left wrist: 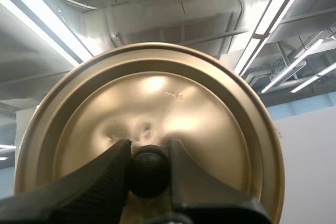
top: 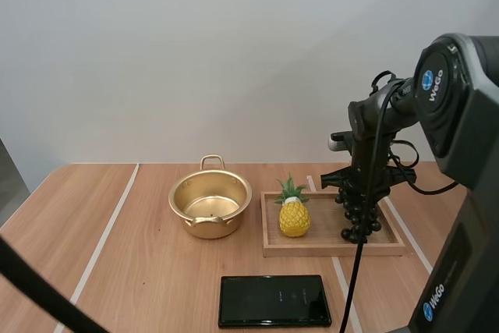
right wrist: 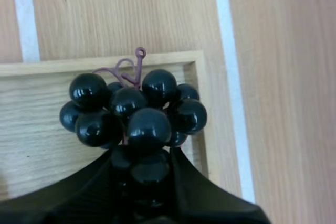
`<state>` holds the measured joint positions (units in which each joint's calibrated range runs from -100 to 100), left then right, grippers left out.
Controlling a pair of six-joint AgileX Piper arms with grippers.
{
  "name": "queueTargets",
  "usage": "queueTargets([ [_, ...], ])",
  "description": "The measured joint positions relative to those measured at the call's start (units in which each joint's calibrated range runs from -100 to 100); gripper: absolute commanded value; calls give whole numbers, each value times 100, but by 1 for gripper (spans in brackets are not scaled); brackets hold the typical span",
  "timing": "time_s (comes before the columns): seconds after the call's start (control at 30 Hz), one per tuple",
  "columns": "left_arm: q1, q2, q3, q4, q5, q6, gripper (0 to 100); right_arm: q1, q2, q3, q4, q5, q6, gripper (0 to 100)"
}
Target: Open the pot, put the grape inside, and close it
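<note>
a: what is held by the right pincer [right wrist: 142,163]?
b: the bunch of grapes [right wrist: 134,111], dark and glossy, is pinched between its tips and hung below them, long axis upright, over the wooden tray [top: 327,249].
a: where is the pot [top: 209,226] found?
b: to that pincer's left and lower, on the bench [top: 140,271], mouth open. the lid [left wrist: 157,98] is held off, its knob [left wrist: 149,174] pinched by the left pincer [left wrist: 148,155].

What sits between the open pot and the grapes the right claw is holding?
A pineapple, upright on the wooden tray at the end nearer the pot; the high view shows it.
</note>
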<state>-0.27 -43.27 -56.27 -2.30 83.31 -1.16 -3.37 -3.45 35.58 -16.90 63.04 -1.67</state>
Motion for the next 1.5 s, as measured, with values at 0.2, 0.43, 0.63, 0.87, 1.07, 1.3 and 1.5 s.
queueTargets([
  [0.2,0,0,0,0,0,0,0,0,-749,-145,-64,122,0,0],
  [0.43,0,0,0,-50,0,0,0,0,-1683,-475,-167,154,-93,0],
  [0.63,0,0,0,-254,134,0,0,0,-2301,-846,-178,216,-264,0],
  [0.87,0,0,0,-346,206,0,0,0,-2779,-1229,-178,275,-292,0],
  [1.07,0,0,0,-346,206,0,0,0,-2928,-1640,-167,344,-421,0],
  [1.3,0,0,0,-346,227,0,0,8,-2928,-2308,-101,344,-710,0],
  [1.5,0,0,0,-346,246,85,0,71,-2936,-2799,939,452,-1728,0],
])
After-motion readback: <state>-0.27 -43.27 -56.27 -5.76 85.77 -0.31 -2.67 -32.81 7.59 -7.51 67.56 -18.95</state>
